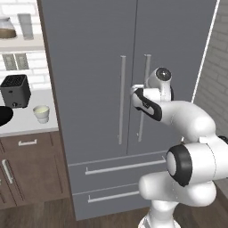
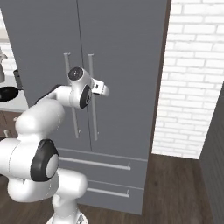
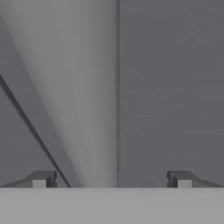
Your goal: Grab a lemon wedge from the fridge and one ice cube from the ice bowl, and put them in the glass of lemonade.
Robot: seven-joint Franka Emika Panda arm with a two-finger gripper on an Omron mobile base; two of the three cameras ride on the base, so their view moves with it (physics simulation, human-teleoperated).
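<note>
The grey fridge (image 1: 93, 67) stands shut, both long handles (image 1: 121, 98) upright at the door seam. My gripper (image 1: 133, 92) hovers just in front of those handles at mid height, seen from the other side as the gripper (image 2: 105, 90). In the hand view the gripper (image 3: 111, 180) is open with nothing between its fingertips (image 3: 41, 179), and a pale handle bar (image 3: 87, 109) runs up ahead. The glass of lemonade (image 1: 41, 113) sits on the counter to the left. The black ice bowl (image 1: 3, 116) is cut off by the frame edge. The lemon wedge and ice cube are hidden.
A dark toaster (image 1: 15, 90) stands behind the glass on the white counter (image 1: 26, 124), with wooden cabinets (image 1: 31, 169) below. Two fridge drawers (image 1: 116, 167) with bar handles sit under the doors. A white brick wall (image 2: 192, 87) flanks the fridge on the right.
</note>
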